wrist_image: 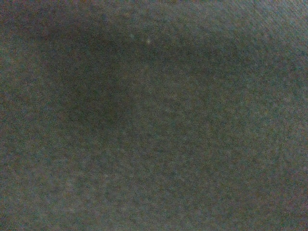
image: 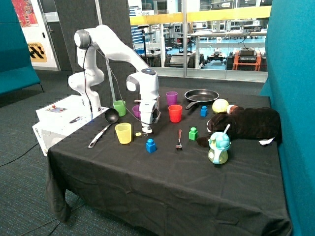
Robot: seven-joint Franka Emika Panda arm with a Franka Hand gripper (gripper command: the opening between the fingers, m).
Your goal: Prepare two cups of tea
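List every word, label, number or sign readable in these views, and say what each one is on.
No text can be read with certainty.
White control box beside the table: dark lettering on its side, too small to read.
Yellow-and-black hazard-striped sign on the back wall: no legible words.
Red poster above it: print too blurred to read.
Gripper, low over the black tablecloth beside the yellow cup: no marking visible.
Wrist view: only dark cloth, no text.

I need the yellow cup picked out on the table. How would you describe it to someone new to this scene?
Start at the white robot arm's gripper, lowered to the black tablecloth. The yellow cup stands just beside it, toward the black ladle. It is the only yellow cup; the other cups are green, purple and red, farther back.
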